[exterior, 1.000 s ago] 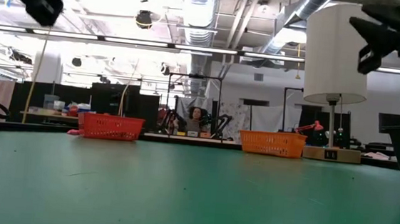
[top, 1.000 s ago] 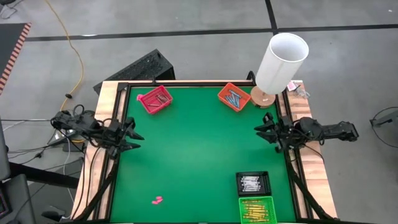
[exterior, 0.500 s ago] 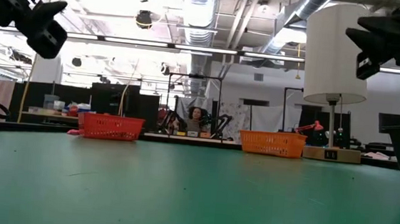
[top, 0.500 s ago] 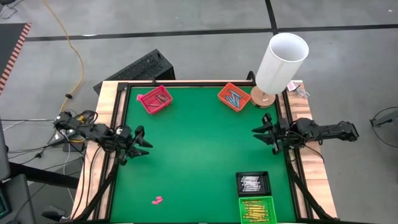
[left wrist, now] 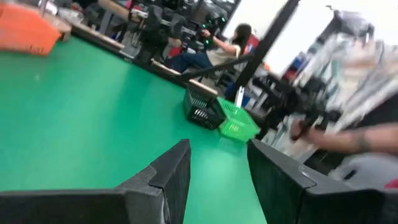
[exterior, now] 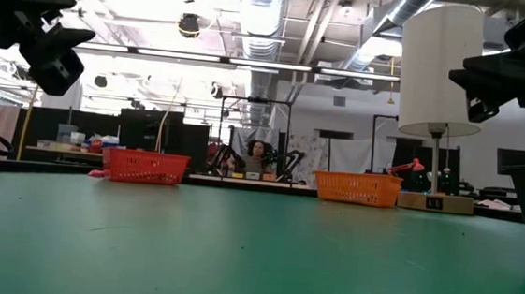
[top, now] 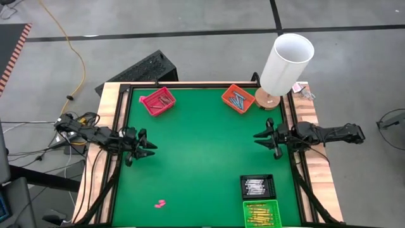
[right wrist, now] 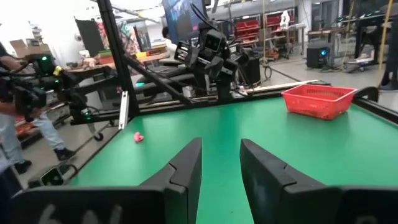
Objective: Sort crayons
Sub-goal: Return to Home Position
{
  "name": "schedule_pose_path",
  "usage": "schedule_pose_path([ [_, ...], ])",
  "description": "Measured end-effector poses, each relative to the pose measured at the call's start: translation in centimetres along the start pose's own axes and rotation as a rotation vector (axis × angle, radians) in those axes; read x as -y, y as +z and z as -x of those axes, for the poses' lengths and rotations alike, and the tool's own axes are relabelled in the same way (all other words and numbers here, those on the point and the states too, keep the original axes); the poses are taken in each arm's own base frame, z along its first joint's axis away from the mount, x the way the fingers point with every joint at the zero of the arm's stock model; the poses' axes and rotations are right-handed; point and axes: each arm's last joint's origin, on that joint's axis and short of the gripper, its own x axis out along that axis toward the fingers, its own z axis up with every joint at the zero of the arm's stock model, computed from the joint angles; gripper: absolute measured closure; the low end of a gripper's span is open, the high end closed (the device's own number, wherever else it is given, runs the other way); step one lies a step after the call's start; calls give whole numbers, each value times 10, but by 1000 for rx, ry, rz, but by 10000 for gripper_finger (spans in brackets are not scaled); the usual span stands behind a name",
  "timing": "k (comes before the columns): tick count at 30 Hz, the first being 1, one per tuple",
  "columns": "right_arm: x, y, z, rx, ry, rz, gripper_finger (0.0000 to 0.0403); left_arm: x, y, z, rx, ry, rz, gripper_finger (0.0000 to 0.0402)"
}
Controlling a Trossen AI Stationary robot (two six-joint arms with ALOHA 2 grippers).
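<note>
Crayons (top: 260,214) sorted in four small bins (top: 243,187) on green counter (top: 196,152), well apart from left pincer (top: 149,145) and right pincer (top: 261,138), both released, empty, hovering near opposite counter edges, workshop room behind

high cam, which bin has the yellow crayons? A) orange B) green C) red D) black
B: the yellow crayons lie in the green bin at the table's near right corner, next to the black bin.
</note>
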Motion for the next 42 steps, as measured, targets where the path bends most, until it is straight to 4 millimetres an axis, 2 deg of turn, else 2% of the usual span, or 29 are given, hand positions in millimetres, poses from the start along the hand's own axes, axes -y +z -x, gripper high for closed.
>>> schedule_pose_path([
  [3,0,0,0,1,-16,6,280,-1,1,0,25,44,30,253],
  [9,1,0,0,7,-23,50,280,0,-1,0,-7,5,-414,253],
  [12,1,0,0,7,-23,50,280,0,0,0,-2,-4,-491,253],
  [20,1,0,0,-1,-23,56,280,-5,1,-1,-34,-92,-507,253],
  [30,1,-2,0,-16,-22,99,280,-17,5,-1,-40,-13,-547,252],
  [42,1,-2,0,-20,-20,105,280,-18,5,-1,-34,33,-461,253],
])
